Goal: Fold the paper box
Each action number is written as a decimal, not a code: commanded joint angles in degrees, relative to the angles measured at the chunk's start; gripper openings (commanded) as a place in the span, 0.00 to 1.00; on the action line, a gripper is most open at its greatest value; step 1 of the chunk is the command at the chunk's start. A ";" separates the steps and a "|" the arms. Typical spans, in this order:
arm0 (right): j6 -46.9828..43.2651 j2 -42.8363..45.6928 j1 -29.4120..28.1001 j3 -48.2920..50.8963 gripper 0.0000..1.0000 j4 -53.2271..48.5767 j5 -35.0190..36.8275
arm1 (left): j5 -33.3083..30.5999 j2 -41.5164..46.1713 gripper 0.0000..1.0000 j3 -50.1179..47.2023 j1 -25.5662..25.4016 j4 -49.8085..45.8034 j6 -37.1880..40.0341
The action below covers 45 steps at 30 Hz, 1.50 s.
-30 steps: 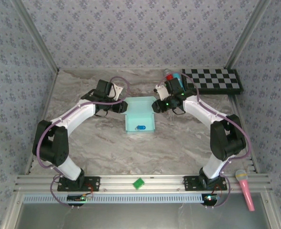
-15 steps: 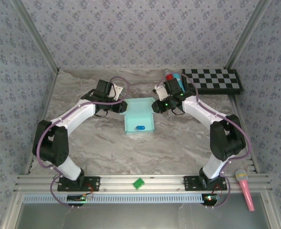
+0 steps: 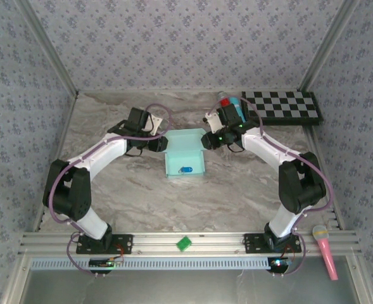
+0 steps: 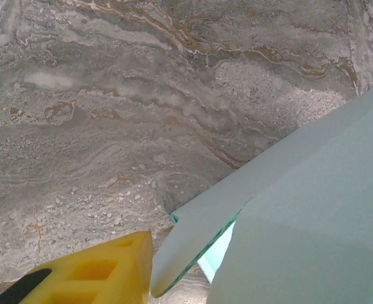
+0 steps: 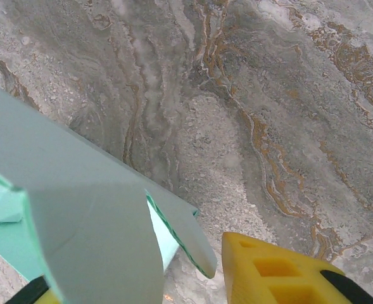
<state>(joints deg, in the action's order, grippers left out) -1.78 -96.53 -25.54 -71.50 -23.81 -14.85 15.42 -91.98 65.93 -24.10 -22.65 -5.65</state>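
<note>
While the near rail (image 3: 237, 239) is carrying just a green chip (image 3: 184, 243) and a pink microphone (image 3: 323, 249) (neither looks part of the job), the paper box (image 3: 185, 155) is sitting mid-table as an open tray, with a small blue tag lying in its near half. Both arms are reaching in from the sides, the left gripper (image 3: 163, 144) working the far-left corner and the right gripper (image 3: 205, 140) the far-right one. That is probably so the side flaps fold evenly and the box isn't sliding. The left wrist view is showing one yellow finger (image 4: 97, 272) just beside a raised flap (image 4: 199, 234). The right wrist view is showing the same, a finger (image 5: 275, 275) by a flap (image 5: 97, 240). The opposite fingers are mostly hiding behind card, so I cannot tell whether either pincer is clamping. The checkerboard (image 3: 287, 106) is lying far right, well apart.
</note>
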 commanded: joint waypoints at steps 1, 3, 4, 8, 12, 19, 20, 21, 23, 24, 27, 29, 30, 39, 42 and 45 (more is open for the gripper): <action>0.20 0.47 -0.38 0.03 0.35 -0.30 -1.13 | 0.53 1.50 0.38 -0.55 0.28 -0.30 -0.10; 0.20 0.14 -0.37 -0.25 0.35 -0.43 -1.42 | 0.90 1.29 0.34 -0.41 0.33 -0.28 -0.14; 0.20 -0.01 -0.40 -0.30 0.35 -0.43 -1.58 | 1.14 1.19 0.31 -0.29 0.31 -0.22 -0.09; 0.35 -0.24 -0.55 -0.47 0.30 -0.43 -1.49 | 1.46 0.94 0.25 0.19 0.28 -0.11 -0.07; 0.64 0.08 -0.77 -0.26 0.24 -0.16 0.23 | 1.54 0.75 0.19 0.59 0.28 -0.15 -0.07; 2.84 1.36 -1.43 1.20 0.18 2.95 5.28 | 1.36 0.74 0.13 0.78 0.28 1.24 -1.33; 3.31 1.64 -1.62 1.53 0.17 3.78 6.03 | 1.36 0.75 0.13 0.69 0.30 1.62 -1.68; 3.81 1.99 -1.91 2.00 0.16 4.71 6.80 | 1.19 0.70 0.12 0.55 0.28 2.13 -2.05; 4.70 2.54 -2.51 2.60 0.14 6.58 8.88 | 0.85 0.51 0.11 0.53 0.20 2.99 -2.74; 4.93 2.73 -2.88 2.69 0.14 7.33 9.84 | 0.52 0.36 0.11 0.69 0.12 3.45 -3.08; 5.88 2.72 -3.87 2.69 0.11 9.63 12.68 | -0.77 -0.30 0.09 1.19 -0.05 4.59 -3.96; 6.34 2.49 -4.40 2.69 0.11 10.97 14.65 | -2.03 -0.83 0.07 1.82 -0.16 5.18 -4.37; 6.63 2.31 -4.59 2.69 0.11 11.70 15.66 | -2.37 -1.12 0.06 2.06 -0.24 5.62 -4.45; 8.84 0.33 -5.36 4.85 0.11 19.57 21.79 | -7.17 -5.42 0.04 5.18 -0.25 10.28 -4.81; 9.79 -0.31 -5.56 5.27 0.11 22.38 23.50 | -8.25 -7.27 0.04 6.94 -0.32 10.70 -5.02; 10.25 -0.91 -5.83 6.01 0.11 25.52 24.79 | -9.59 -8.60 0.04 8.03 -0.31 11.86 -5.17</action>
<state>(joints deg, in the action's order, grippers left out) 6.52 -96.18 -31.00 -66.67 -2.90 6.20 8.64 -99.57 71.72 -24.43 -12.97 -10.00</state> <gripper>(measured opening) 0.107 0.054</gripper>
